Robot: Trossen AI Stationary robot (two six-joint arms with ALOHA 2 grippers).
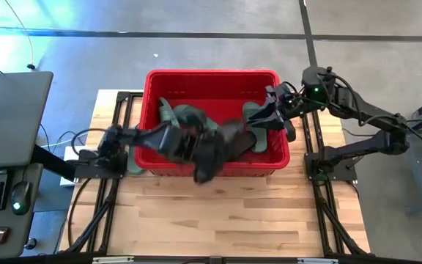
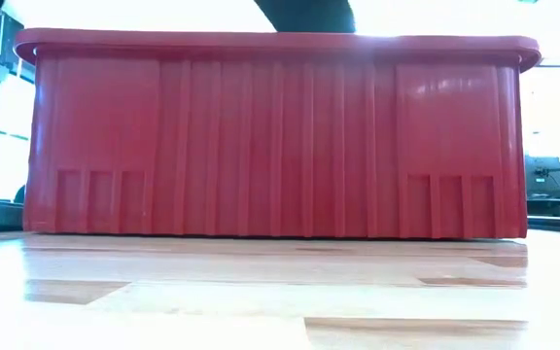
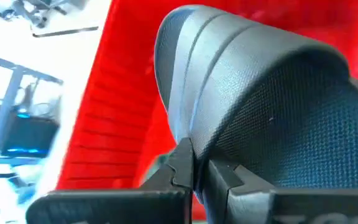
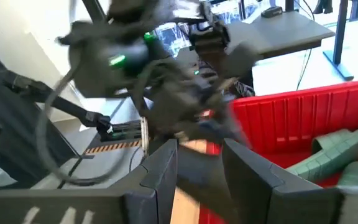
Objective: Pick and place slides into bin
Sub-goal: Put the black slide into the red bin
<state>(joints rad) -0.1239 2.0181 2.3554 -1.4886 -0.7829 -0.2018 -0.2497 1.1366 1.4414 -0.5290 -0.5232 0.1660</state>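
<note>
The red bin [image 1: 211, 77] stands on the wooden table, its near wall [image 2: 280, 146] filling the low view. Several dull green slides [image 1: 185, 116] lie inside it; one shows in the right wrist view [image 4: 337, 149]. My left gripper [image 1: 202, 150] reaches over the bin's near wall and is shut on a black slide [image 1: 226, 141] with a ribbed strap [image 3: 191, 56]. My right gripper [image 1: 262, 116] hovers over the bin's right end, open [image 4: 197, 174], with nothing between its fingers. My left gripper pinches a thin edge of the black slide [image 3: 197, 155] between its two fingers [image 3: 179, 171]. The slide stands out ahead of the fingers, lifted clear above the bin's inside. Whether that edge belongs to the strap or the sole I cannot tell.
The bin takes up the table's far half; bare wood [image 1: 218, 213] lies in front of it. A desk with a keyboard and mouse [image 1: 6, 191] stands off the table's left side. A dark shape [image 2: 304, 14] shows above the bin's rim in the low view.
</note>
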